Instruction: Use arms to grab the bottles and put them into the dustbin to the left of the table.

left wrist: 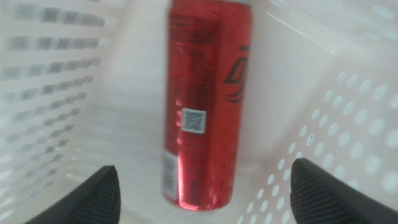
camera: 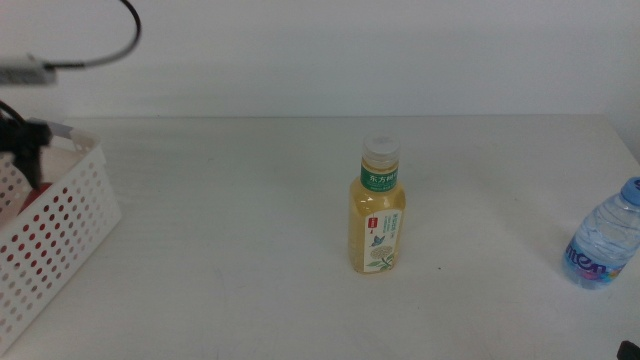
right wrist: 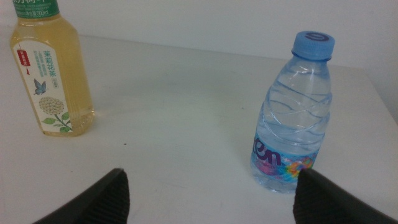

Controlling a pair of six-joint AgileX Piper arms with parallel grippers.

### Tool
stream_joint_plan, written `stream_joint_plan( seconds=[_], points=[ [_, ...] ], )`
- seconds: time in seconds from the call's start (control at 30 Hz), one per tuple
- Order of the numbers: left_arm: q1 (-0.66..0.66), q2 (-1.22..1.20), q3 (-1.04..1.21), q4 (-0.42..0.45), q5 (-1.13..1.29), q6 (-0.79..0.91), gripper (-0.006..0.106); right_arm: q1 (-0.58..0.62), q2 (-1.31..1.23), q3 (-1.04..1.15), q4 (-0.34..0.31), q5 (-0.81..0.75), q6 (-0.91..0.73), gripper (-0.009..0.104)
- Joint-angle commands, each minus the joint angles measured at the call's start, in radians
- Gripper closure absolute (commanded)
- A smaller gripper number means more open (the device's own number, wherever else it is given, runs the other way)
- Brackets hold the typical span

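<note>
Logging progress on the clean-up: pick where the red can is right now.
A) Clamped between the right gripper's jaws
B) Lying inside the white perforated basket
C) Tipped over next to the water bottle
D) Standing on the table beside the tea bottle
B: the left wrist view shows the red can lying on the floor of the perforated basket, below the open left gripper.

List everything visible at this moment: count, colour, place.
Soda can: one, red, lying inside the dustbin.
Tea bottle: one, yellowish with white cap and green label, upright mid-table.
Water bottle: one, clear with blue cap, upright at the table's right edge.
Dustbin: one, white, perforated, at the left.
Table: one, white.
Cable: one, black, upper left.
Left end effector: dark jaws open, above the can inside the dustbin.
Right end effector: dark jaws open, facing both bottles.
</note>
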Motion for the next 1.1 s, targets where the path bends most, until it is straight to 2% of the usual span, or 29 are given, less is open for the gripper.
stream_joint_plan(
  seconds=[0.0,0.13,0.27,0.37,0.77,1.07],
  points=[
    [-0.004,-0.111,-0.044,0.028,0.004,-0.025,0.01,-0.007,-0.027,-0.028,-0.003,-0.079,-0.005,0.025],
    [-0.004,-0.224,-0.047,0.001,0.0,-0.017,0.01,-0.007,-0.027,-0.028,-0.003,-0.079,-0.005,0.025],
    [-0.016,-0.339,-0.031,-0.082,-0.047,0.04,0.01,-0.007,-0.027,-0.028,-0.003,-0.079,-0.005,0.025],
    [-0.057,-0.445,0.028,-0.112,-0.135,0.071,0.01,-0.007,-0.027,-0.028,-0.003,-0.079,-0.005,0.025],
    [-0.282,-0.846,0.438,-0.12,-0.515,0.093,0.01,-0.007,-0.027,-0.028,-0.003,-0.079,-0.005,0.025],
    [-0.364,-1.077,0.719,-0.146,-0.693,0.097,0.01,-0.007,-0.027,-0.028,-0.003,-0.079,-0.005,0.025]
  ],
)
